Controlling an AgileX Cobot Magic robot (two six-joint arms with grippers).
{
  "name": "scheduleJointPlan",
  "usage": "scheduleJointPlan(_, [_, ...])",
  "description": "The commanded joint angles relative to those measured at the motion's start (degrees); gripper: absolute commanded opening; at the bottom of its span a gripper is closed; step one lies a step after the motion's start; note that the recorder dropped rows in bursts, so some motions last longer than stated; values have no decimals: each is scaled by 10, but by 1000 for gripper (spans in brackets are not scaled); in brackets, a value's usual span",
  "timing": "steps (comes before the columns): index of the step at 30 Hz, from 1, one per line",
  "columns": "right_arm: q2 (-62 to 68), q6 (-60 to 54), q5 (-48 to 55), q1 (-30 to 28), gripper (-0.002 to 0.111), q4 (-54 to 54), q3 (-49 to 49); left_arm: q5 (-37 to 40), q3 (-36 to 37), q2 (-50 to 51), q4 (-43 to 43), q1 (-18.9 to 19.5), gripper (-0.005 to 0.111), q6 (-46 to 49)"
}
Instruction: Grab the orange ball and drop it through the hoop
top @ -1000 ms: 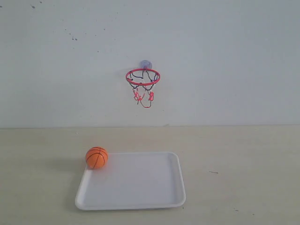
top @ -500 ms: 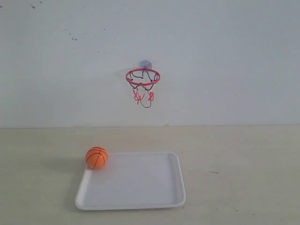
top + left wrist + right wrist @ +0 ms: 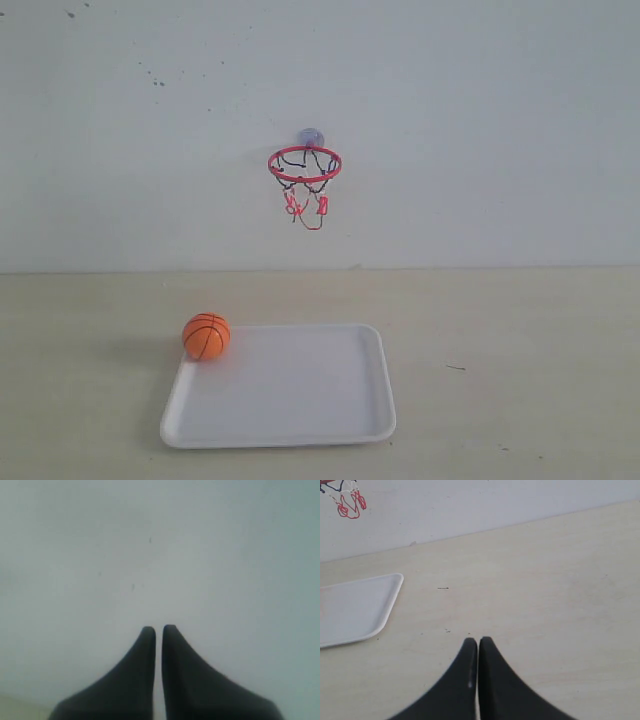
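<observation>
**A:** Ball position?

**B:** Ball point(image 3: 206, 336) sits in the far left corner of the tray point(image 3: 300, 390), against the rim. The tray lies flat on the table point(image 3: 510, 340), left of centre and close to the front edge.

**A:** Hoop?

**B:** Hoop point(image 3: 305, 164) is stuck on the wall point(image 3: 480, 120) above the table's far edge, roughly mid-width. Its rim is level and the net hangs loose under it. It is well above the ball, behind it and to its right.

**A:** Grippers?

**B:** Left gripper point(image 3: 158, 628) has its fingertips together except for a hairline slit, with nothing between them. It faces a plain pale surface, and I can't tell how near that is.
Right gripper point(image 3: 478, 641) has its tips pressed together and holds nothing. It is above bare table off the tray's right edge. Its camera catches the tray's two right corners and the bottom loops of the net.

**A:** Ball to grippers?

**B:** Well apart, no contact.
</observation>
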Motion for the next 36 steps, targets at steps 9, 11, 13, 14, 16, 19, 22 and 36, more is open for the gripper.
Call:
scheduleJointPlan(9, [-3, -5, -6, -2, 0, -5, -1, 320, -304, 479, -56, -1, 4, 236])
scheduleJointPlan(11, [-3, -5, -6, -2, 0, -5, -1, 350, -349, 541, -114, -1, 4, 303])
scheduleJointPlan(13, [-3, -5, -6, -2, 0, -5, -1, 382, -400, 609, -179, -1, 4, 389])
scheduleJointPlan(14, [-3, -5, -6, -2, 0, -5, -1, 393, -425, 643, -204, -1, 4, 427])
scheduleJointPlan(16, [-3, -5, -6, -2, 0, -5, -1, 413, -473, 707, -257, -1, 4, 481])
scheduleJointPlan(19, [-3, -5, -6, -2, 0, -5, -1, 439, -536, 792, -272, -4, 4, 492])
scheduleJointPlan(22, [-3, -5, -6, -2, 0, -5, -1, 492, -606, 867, -250, -14, 8, 498])
scheduleJointPlan(36, [-3, -5, -6, -2, 0, -5, -1, 555, -774, 1048, -18, -131, 81, 413])
